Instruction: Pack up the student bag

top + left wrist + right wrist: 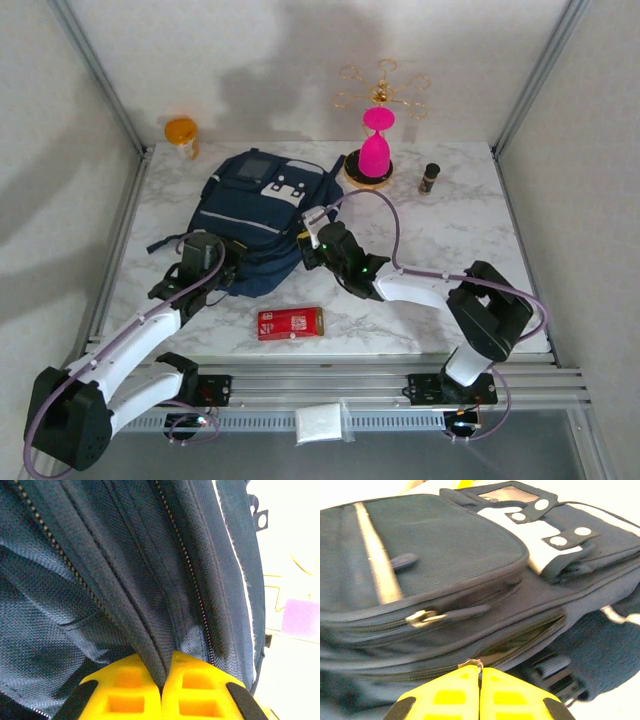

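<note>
The student bag, a navy backpack with white front patches, lies flat on the left half of the table. My left gripper is at the bag's near left corner. In the left wrist view its yellow fingers are shut on a fold of the bag's fabric beside a zipper line. My right gripper is at the bag's near right side, shut on a metal zipper pull. Just right of the pull, the zipper gapes open a short way. The bag's front pocket rises behind it.
A red box lies on the table in front of the bag. Behind the bag stand an orange jar, a pink hourglass-shaped object on a dark base, and a small dark bottle. A white packet lies below the table's rail.
</note>
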Controlling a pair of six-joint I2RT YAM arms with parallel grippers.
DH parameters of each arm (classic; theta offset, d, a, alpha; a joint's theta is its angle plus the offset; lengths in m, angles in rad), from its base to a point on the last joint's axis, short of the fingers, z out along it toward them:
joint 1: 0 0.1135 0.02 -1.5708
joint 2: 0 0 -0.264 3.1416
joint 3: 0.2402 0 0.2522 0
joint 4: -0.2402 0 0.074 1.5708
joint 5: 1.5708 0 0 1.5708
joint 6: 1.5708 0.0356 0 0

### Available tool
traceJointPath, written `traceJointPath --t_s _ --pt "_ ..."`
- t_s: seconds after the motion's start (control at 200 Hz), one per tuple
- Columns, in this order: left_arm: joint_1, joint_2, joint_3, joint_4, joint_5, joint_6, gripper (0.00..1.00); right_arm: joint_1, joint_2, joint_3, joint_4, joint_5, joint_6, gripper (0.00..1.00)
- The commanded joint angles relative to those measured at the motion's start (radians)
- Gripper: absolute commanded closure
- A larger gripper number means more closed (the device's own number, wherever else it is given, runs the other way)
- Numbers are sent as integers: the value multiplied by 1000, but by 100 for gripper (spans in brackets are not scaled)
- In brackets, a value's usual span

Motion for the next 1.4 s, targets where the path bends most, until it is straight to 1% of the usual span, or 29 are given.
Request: traceJointPath --t_s 0.0,0.05,0.125,0.165,0.25,0.34,0.365,0.476,0.581,0.656,0.686,0.726,0.751,0.756,0.801,0.876,0.911,0.961,1.021,1.086,1.186,1.267,1.392 --pt "108 -8 18 -176 -181 123 100 -97 15 26 -31 220 -55 100" --pt "125 -3 29 -195 -184 135 100 -98 12 35 -54 219 -57 100" --pt "140 -4 31 -182 -172 148 100 -97 -10 20 -59 217 -71 100" --pt "143 1 34 -181 -173 150 100 -97 -15 12 -60 245 -76 100" --pt "166 10 55 -206 -179 174 100 -130 7 28 -94 287 -71 100" --pt "175 2 59 -192 -163 200 100 -155 37 54 -115 274 -55 100" --pt "175 6 58 -182 -145 208 100 -154 43 58 -111 258 -57 100" --pt "173 48 78 -151 -65 229 100 -143 46 123 -175 95 8 100" --pt "164 45 90 -153 -78 234 100 -94 15 168 -228 34 29 100" --pt "164 32 89 -143 -71 250 100 -63 -13 189 -283 27 35 100" --pt "164 34 88 -133 -53 255 100 -59 -26 193 -309 18 52 91" --pt "164 42 91 -123 -25 260 100 -63 -47 195 -334 -26 78 78" --pt "163 45 92 -119 -12 260 97 -65 -59 191 -343 -54 91 73" --pt "163 46 92 -119 -10 261 94 -65 -61 191 -344 -59 95 72" --pt "161 46 91 -111 1 266 80 -67 -76 191 -359 -85 134 65" --pt "158 34 92 -116 15 284 57 -67 -69 221 -406 -126 209 61" --pt "158 26 97 -127 22 298 52 -66 -54 245 -433 -145 247 59" --pt "154 10 107 -154 9 308 49 -67 -15 283 -463 -184 305 56" --pt "152 -13 108 -181 -17 315 49 -66 39 329 -478 -239 336 52" --pt "152 -43 109 -211 -40 318 49 -65 98 392 -509 -234 368 49" --pt "152 -77 108 -234 -54 319 51 -68 190 520 -584 -223 402 42" --pt "152 -85 106 -233 -54 319 52 -73 263 621 -630 -244 419 41" --pt "150 -58 116 -201 -34 317 52 -75 344 722 -687 -252 459 40"
